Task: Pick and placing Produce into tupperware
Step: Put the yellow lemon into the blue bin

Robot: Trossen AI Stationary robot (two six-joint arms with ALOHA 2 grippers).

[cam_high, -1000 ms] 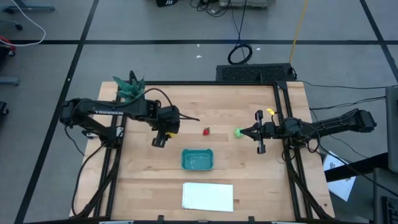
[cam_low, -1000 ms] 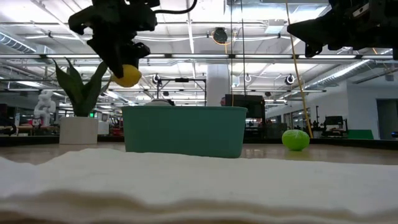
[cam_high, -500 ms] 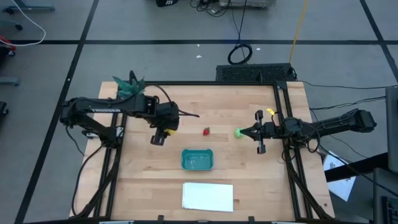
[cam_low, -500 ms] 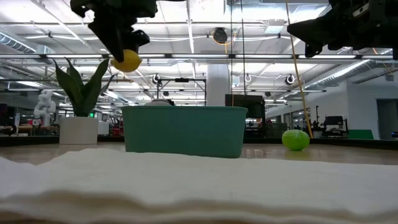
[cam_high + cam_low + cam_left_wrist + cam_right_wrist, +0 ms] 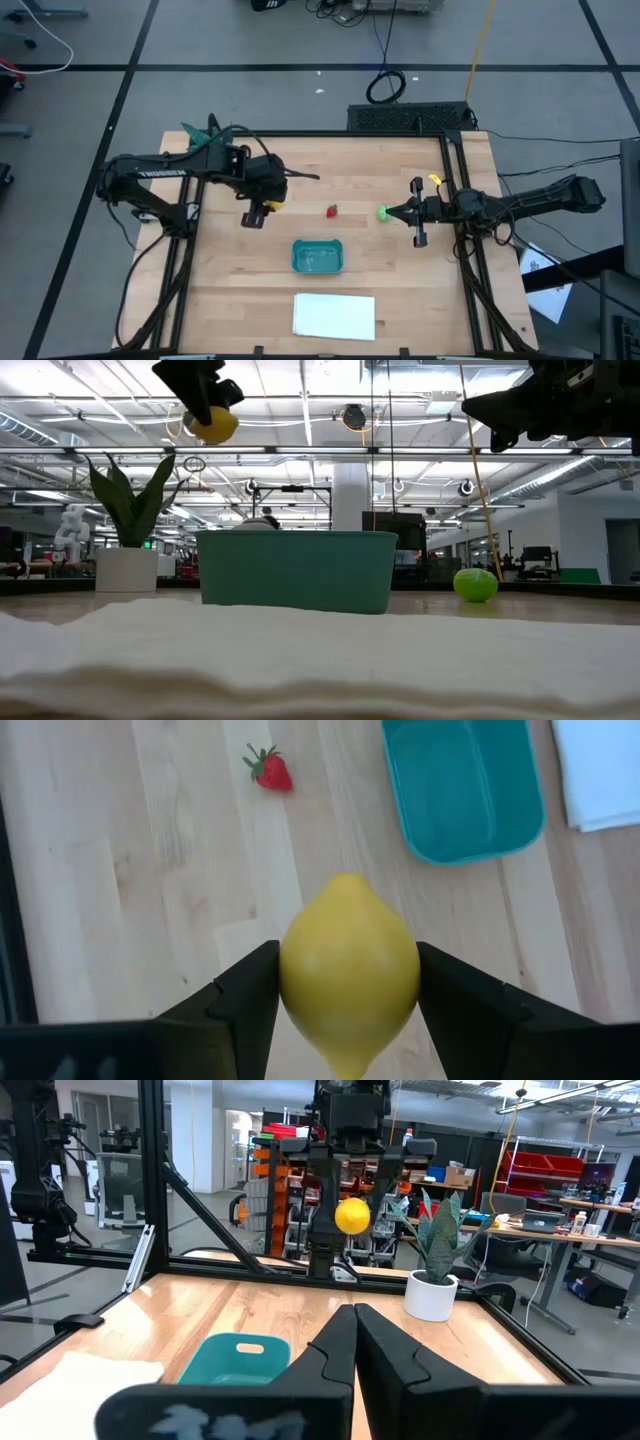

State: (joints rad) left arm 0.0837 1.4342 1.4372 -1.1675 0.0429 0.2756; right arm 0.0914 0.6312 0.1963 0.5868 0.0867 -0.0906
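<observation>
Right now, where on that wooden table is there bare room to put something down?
Bare wood lies between the teal container and the left frame, and right of the white sheet. It is crowded mid-table: the left gripper holding the lemon, the strawberry, the green fruit by the shut right gripper.

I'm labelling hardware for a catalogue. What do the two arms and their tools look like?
Both arms are black and slender with jointed links. The left arm bears white lettering, and a dark cable loops above its tool. The right tool has two flat, angular black fingers.
</observation>
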